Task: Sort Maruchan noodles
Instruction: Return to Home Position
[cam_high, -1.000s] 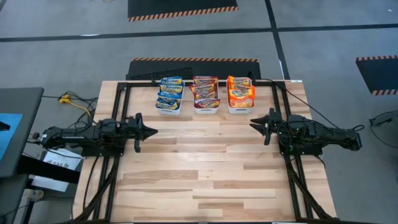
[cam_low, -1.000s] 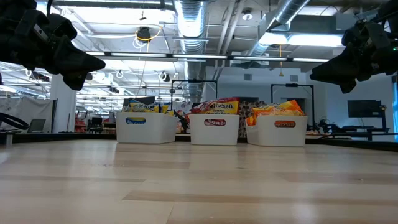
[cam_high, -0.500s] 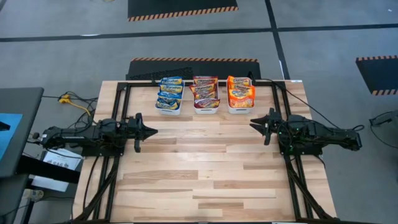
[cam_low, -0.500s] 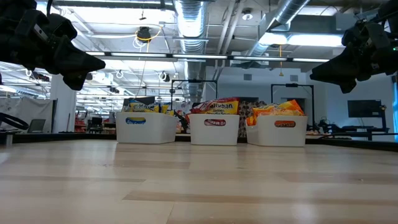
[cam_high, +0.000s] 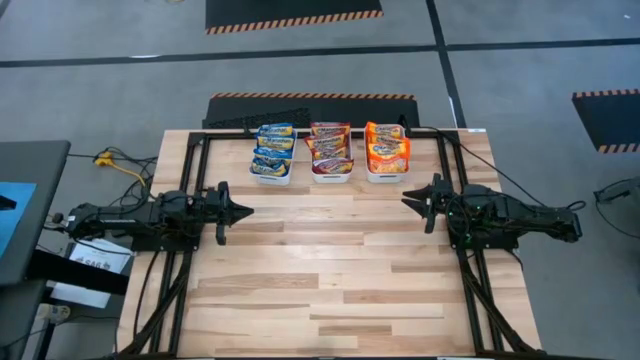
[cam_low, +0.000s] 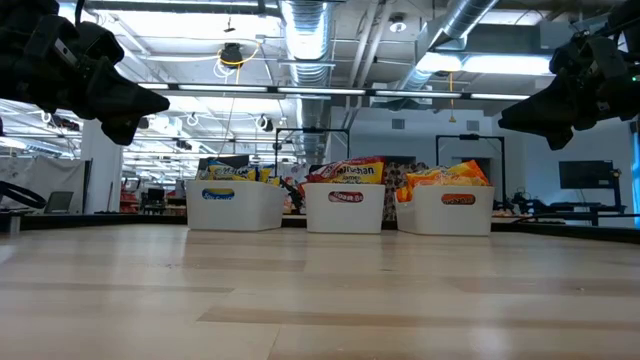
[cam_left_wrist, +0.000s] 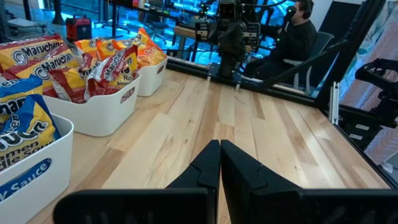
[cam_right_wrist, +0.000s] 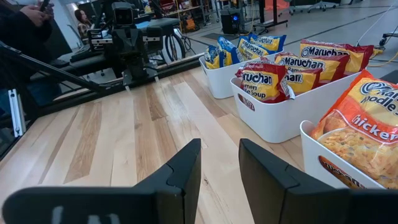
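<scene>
The Maruchan noodles lie in three white bins at the table's far edge: blue packets (cam_high: 273, 150) in the left bin, maroon packets (cam_high: 330, 148) in the middle bin, orange packets (cam_high: 386, 148) in the right bin. My left gripper (cam_high: 247, 210) hovers shut over the table's left side, pointing level toward the right. My right gripper (cam_high: 406, 199) hovers open over the right side, pointing toward the left, with nothing between its fingers (cam_right_wrist: 186, 163). Neither touches anything.
The three white bins (cam_low: 236, 205) (cam_low: 345, 208) (cam_low: 445, 210) stand side by side on the bare wooden tabletop (cam_high: 320, 270). A black frame (cam_high: 195, 140) runs along the table's edges. A person (cam_left_wrist: 298, 37) sits beyond the right side of the table.
</scene>
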